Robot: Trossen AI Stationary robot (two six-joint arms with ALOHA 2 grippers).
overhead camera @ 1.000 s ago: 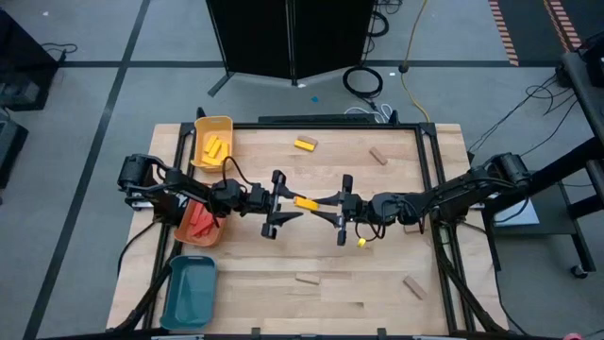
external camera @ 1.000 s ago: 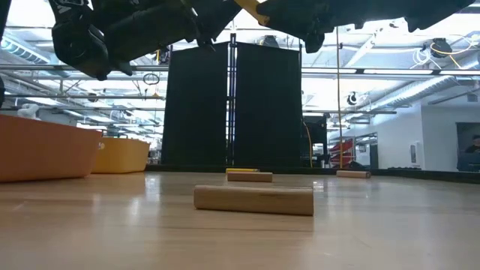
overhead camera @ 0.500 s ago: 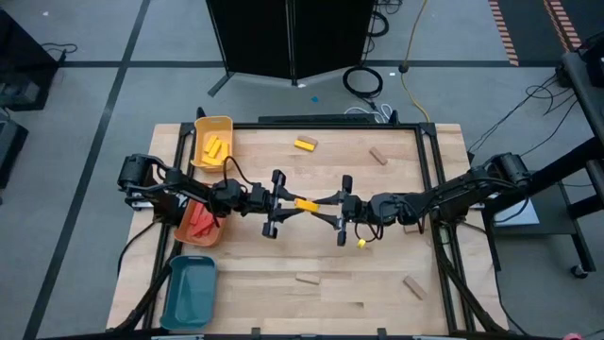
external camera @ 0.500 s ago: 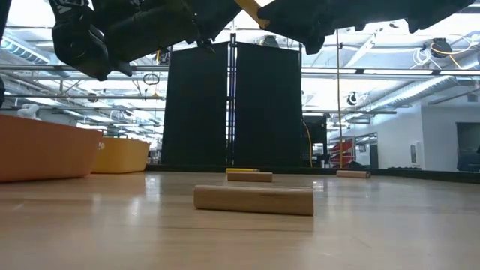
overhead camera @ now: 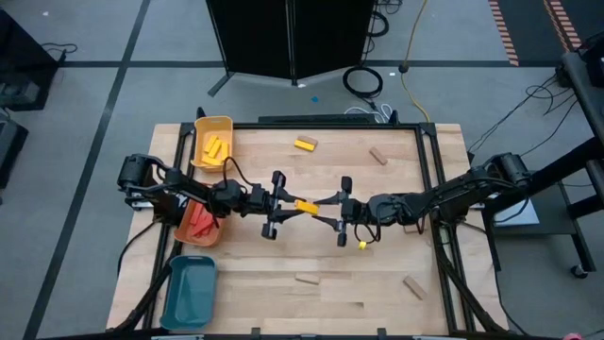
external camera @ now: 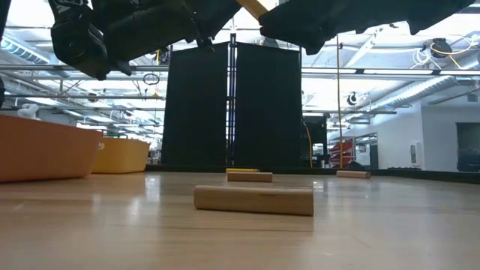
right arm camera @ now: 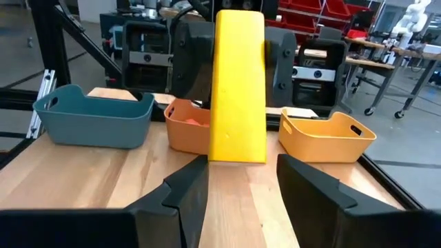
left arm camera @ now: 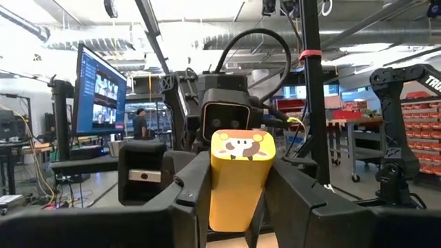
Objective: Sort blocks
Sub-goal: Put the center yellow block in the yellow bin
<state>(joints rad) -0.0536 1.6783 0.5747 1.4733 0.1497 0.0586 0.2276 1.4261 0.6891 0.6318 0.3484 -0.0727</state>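
— That yellow block (overhead camera: 306, 205), where is it?

— In the air over the middle of the table (overhead camera: 396, 274), between the two arms. The left gripper (overhead camera: 283, 205) has its fingers pinched shut on one end; in the left wrist view the block (left arm camera: 238, 180) sits wedged between them, with a small cartoon sticker on the end face.

— And the right gripper (overhead camera: 329, 208)?

— Spread apart. In its own wrist view the fingers (right arm camera: 182, 196) stand clear of the block (right arm camera: 238, 86) on both sides, gaps showing. So it looks like a hand-over, with the left arm the one carrying.

— What's next, you reckon?

— My guess: the right arm backs straight off without brushing the block, then the left swings it to the yellow tray (overhead camera: 213, 142), where other yellow blocks (overhead camera: 214, 147) already lie. The orange tray (overhead camera: 185, 233) holds red ones (overhead camera: 200, 219); the teal tray (overhead camera: 189, 291) looks empty.

— Much left to sort?

— From above, another yellow piece (overhead camera: 305, 144) at the far side and tan blocks near the far right (overhead camera: 378, 156), near edge (overhead camera: 309, 279) and near right corner (overhead camera: 414, 287). Something small and yellow (overhead camera: 360, 243) sits under the right gripper; I can't tell what.

— The low camera?

— It shows only dark arm shapes overhead and a sliver of the yellow block (external camera: 253, 7), but it confirms the tan block (external camera: 253, 200) lies flat on the wood, well beneath. The grip you only get from the wrists.
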